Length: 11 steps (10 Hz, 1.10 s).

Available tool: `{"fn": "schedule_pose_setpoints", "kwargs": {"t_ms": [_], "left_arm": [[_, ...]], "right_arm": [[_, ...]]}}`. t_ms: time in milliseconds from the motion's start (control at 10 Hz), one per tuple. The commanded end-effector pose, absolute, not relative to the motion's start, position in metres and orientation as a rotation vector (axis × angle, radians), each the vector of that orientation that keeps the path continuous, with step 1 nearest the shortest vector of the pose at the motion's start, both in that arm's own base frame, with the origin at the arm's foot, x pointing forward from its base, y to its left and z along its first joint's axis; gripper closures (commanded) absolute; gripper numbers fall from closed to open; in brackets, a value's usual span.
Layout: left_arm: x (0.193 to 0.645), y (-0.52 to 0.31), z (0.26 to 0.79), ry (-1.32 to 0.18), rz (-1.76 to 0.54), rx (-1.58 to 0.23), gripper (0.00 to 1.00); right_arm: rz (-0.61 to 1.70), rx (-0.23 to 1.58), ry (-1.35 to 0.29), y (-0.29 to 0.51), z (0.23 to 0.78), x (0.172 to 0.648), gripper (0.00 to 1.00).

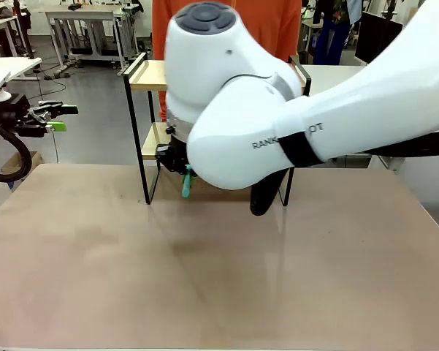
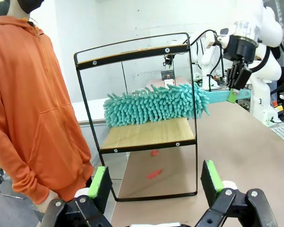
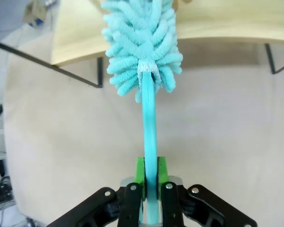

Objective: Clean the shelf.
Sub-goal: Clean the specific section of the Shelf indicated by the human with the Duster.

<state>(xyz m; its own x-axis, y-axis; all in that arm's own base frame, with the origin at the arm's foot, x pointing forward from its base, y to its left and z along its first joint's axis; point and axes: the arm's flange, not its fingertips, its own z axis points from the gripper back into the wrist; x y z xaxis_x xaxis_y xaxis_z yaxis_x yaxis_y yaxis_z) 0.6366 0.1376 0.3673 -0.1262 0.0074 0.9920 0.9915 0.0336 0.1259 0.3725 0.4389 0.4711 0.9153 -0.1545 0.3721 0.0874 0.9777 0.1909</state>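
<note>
Beige table (image 1: 204, 278) under the shelf (image 2: 146, 135). Right gripper (image 3: 150, 165) clamps the duster (image 2: 156, 104), its head on the shelf's lower board, likely mid-wipe. Next it needs a sweep along that board; left gripper (image 2: 155, 182) is spread wide and empty.

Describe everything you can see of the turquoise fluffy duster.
The turquoise duster has a long head of soft chenille-like strands on a flat, straight, plastic-looking handle of the same colour. The head lies roughly level along the lower wooden board of the black-framed shelf, apparently brushing it. The right gripper is shut on the handle, green pads pressed to both sides.
</note>
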Motion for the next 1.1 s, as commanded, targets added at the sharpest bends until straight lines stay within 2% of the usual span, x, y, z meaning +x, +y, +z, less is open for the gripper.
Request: {"fn": "schedule_pose_setpoints", "kwargs": {"t_ms": [0,700,1000], "left_arm": [[0.634,0.136,0.369,-1.315,-1.293,-1.114,0.00],[0.634,0.136,0.369,-1.315,-1.293,-1.114,0.00],[0.634,0.136,0.369,-1.315,-1.293,-1.114,0.00]], "right_arm": [[-0.147,0.199,-0.371,0.402,0.473,0.369,0.87],[-0.274,0.109,-0.282,0.304,0.466,0.376,0.87],[-0.300,0.069,-0.334,0.277,0.479,0.364,0.87]]}}
